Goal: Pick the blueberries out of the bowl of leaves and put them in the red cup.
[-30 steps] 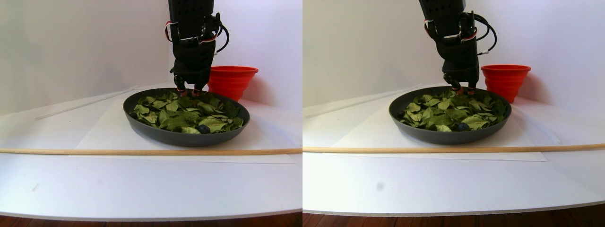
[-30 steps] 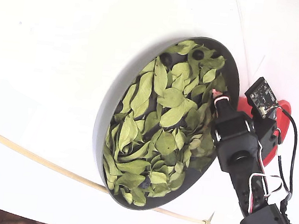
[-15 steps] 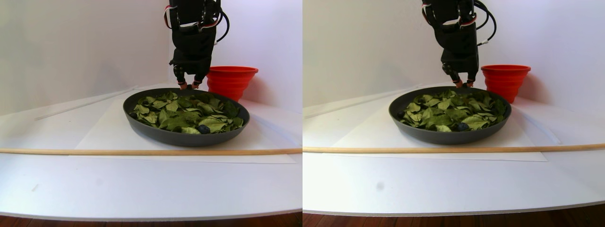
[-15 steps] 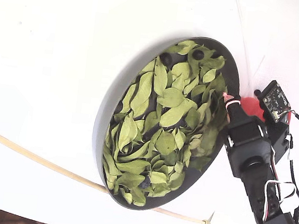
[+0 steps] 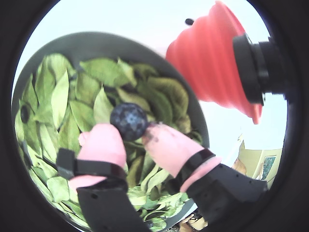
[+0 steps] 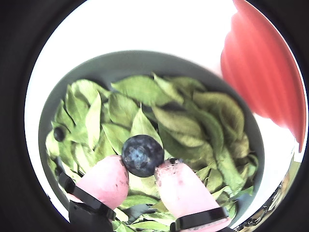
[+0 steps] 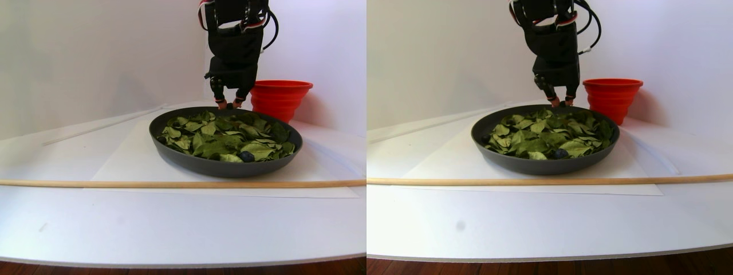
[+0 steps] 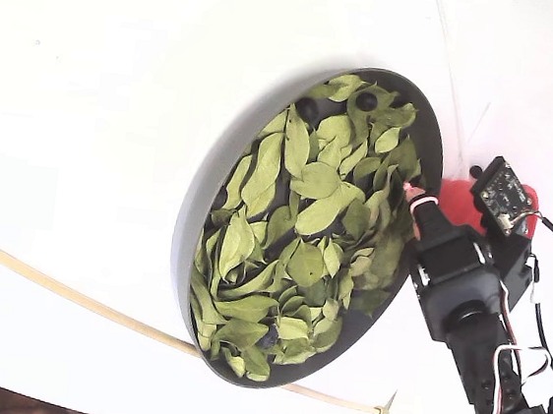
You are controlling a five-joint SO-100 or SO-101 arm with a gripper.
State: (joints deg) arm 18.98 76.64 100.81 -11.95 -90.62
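A single blueberry (image 6: 142, 155) is pinched between the two pink-tipped fingers (image 6: 104, 181) of the gripper (image 5: 129, 129), which are closed onto it from either side; the berry's small crown dimple is seen in a wrist view (image 5: 128, 121). In the stereo pair view the gripper (image 7: 228, 105) is held just above the back rim of the bowl (image 7: 189, 161), beside the red cup (image 7: 280, 98), with the berry clear of the leaves (image 7: 226, 136) below it.

The bowl (image 8: 193, 210) is filled with light green leaves (image 8: 295, 219), and it is set on a white sheet on the white tabletop (image 7: 172, 223). Other blueberries are left among the leaves: one near the front rim in the stereo pair view (image 7: 246, 156), the same one at the lower end of the bowl in the fixed view (image 8: 269, 337), two near the upper end of the bowl there (image 8: 366, 101), and one at the left edge of the leaf pile in a wrist view (image 6: 59, 134).

The red cup (image 5: 212, 63) is stood upright just behind and to the right of the bowl in the stereo pair view, close to it. In the fixed view only a small part of the cup (image 8: 460, 199) is seen past the black arm (image 8: 460, 296). A thin wooden rod (image 7: 172, 184) is laid across the tabletop in front of the bowl.
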